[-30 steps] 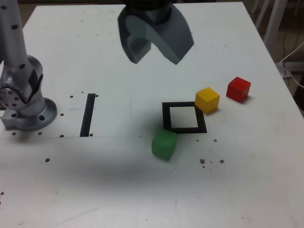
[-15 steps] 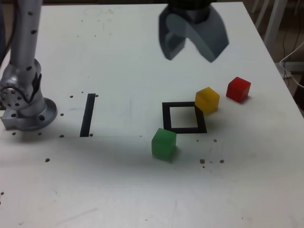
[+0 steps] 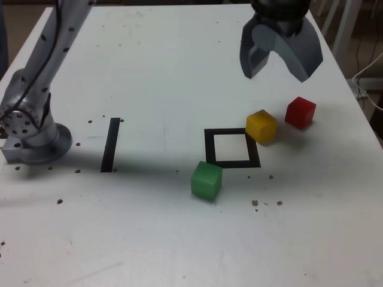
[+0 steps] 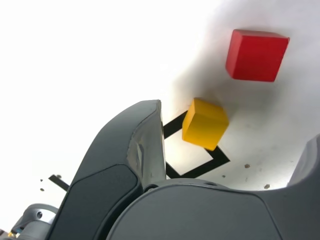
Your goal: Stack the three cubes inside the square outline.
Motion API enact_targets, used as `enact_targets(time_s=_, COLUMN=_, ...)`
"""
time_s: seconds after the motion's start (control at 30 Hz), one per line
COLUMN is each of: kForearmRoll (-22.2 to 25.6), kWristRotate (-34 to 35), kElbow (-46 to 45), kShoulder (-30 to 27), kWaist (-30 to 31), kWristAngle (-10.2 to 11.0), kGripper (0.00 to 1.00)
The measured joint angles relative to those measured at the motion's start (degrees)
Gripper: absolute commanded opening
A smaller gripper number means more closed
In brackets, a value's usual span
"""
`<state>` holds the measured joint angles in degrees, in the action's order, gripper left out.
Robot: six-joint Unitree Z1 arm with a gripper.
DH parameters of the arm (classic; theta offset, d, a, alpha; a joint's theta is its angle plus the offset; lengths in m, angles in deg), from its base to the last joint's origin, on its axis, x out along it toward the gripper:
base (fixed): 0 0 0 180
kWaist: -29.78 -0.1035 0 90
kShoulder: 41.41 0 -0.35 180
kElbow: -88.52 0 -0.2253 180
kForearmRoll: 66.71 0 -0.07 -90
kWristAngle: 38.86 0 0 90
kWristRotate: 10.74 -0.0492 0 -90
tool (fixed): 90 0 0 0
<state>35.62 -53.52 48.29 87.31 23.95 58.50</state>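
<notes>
"Where was the pincer (image 3: pixel 276 67)?"

"Above the table (image 3: pixel 161 227), toward its far right corner as the exterior view shows it, jaws spread wide, with nothing between them."

"What lay nearest to it?"

"The yellow cube (image 3: pixel 261 127) and the red cube (image 3: pixel 300 112). The red one sat near the table's right edge in the exterior view, just beside the yellow one but apart from it."

"And the yellow one?"

"It overlapped the far right corner of the square outline (image 3: pixel 254 150), on the side toward the red cube. The pale centre of the outline was mostly uncovered."

"Where was the green cube (image 3: pixel 206 180)?"

"Just outside the outline, off its near left corner, on the side toward the table's near edge. None of the three was stacked."

"Anything farther out?"

"The straight black strip (image 3: pixel 111 144), well apart from the outline, toward the table's left edge in the exterior view. Past it, nearer that edge, stood the arm's base (image 3: pixel 39 143)."
</notes>
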Motion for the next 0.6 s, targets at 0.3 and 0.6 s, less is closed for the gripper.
enact_targets(time_s=0.3, kForearmRoll=0.0, kWristRotate=-0.6, kElbow=3.7, kShoulder=5.8, kWaist=-0.2, kWristAngle=-0.4, kGripper=0.99)
enact_targets(time_s=0.6, kForearmRoll=0.0, kWristRotate=-0.9, kElbow=9.2, kShoulder=10.5, kWaist=-0.2, kWristAngle=-1.5, kGripper=0.98)
